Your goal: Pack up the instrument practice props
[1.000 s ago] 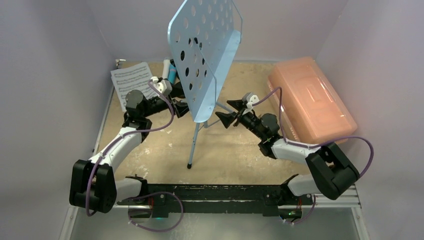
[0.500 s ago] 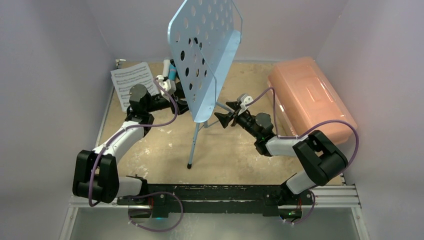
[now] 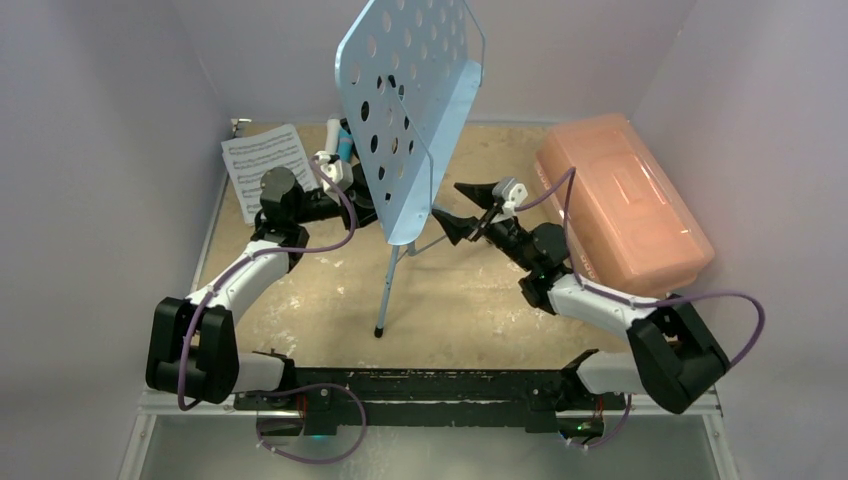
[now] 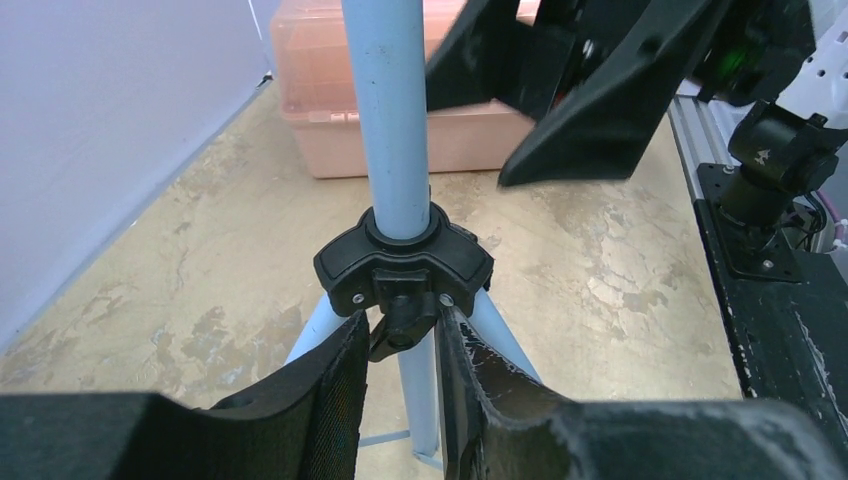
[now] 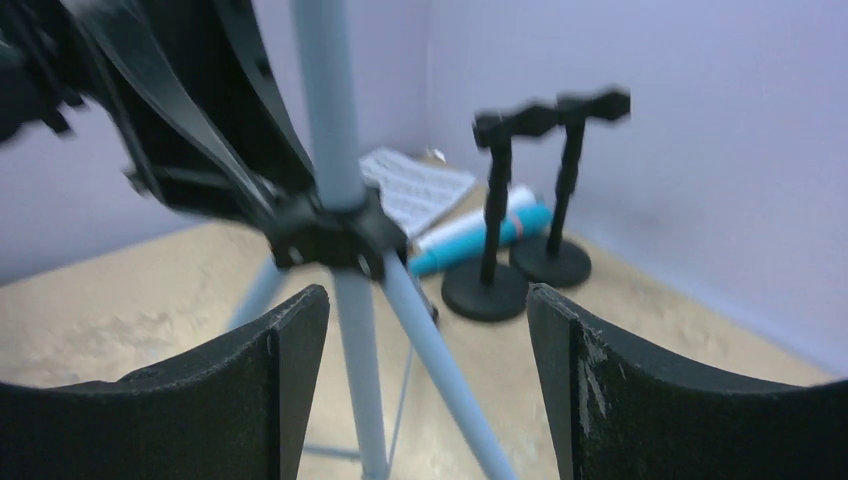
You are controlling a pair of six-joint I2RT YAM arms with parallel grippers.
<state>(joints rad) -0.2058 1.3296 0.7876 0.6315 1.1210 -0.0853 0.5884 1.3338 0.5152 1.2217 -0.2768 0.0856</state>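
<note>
Two mic holders [image 5: 487,292], one music rack [image 3: 410,110]

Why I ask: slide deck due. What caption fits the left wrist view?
Left fingers bracket the black knob on the tripod collar of the light-blue music stand; pink box behind.

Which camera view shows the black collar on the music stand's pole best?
Left wrist: the black collar sits close, sharp and central. Right wrist shows it blurred; the top external view mostly hides it behind the rack.
</note>
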